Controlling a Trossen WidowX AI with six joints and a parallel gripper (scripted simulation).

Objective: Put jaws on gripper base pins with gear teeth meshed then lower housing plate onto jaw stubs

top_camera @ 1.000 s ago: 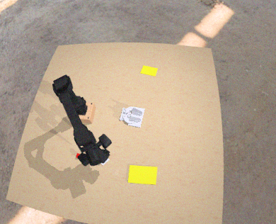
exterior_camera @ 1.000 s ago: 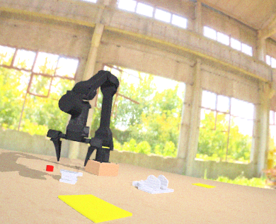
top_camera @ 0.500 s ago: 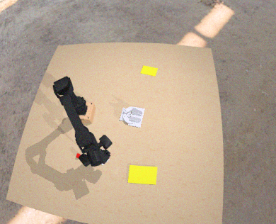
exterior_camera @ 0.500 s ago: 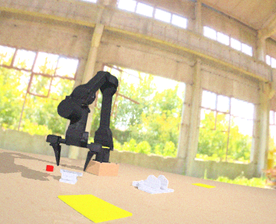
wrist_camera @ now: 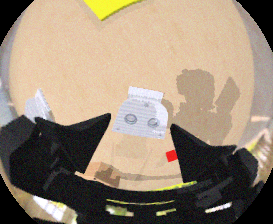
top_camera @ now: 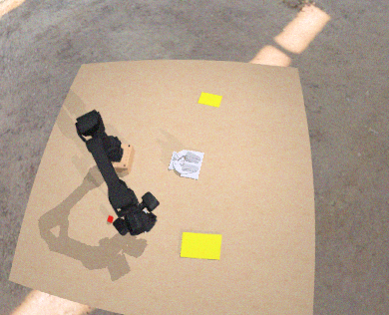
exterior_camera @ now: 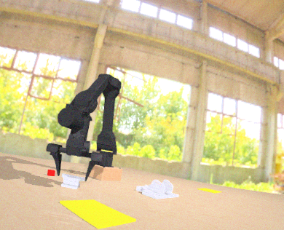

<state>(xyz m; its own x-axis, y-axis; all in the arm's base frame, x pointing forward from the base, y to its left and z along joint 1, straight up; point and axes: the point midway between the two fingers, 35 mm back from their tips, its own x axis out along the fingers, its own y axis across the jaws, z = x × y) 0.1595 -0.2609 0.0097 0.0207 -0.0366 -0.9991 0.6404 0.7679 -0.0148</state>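
The white housing plate stands off the gripper base, with two round holes or sockets on its upper face; in the top view the arm hides nearly all of it. My gripper is open and empty, pointing down over the plate with a finger on each side, the tips about level with its top or a little above. The white gripper base lies apart, nearer the table's middle, and carries two rounded upright jaws. Whether their teeth mesh is too small to tell.
A small red cube lies close beside the plate. A tan block sits by the arm's base. A large yellow rectangle and a smaller yellow one lie flat on the table.
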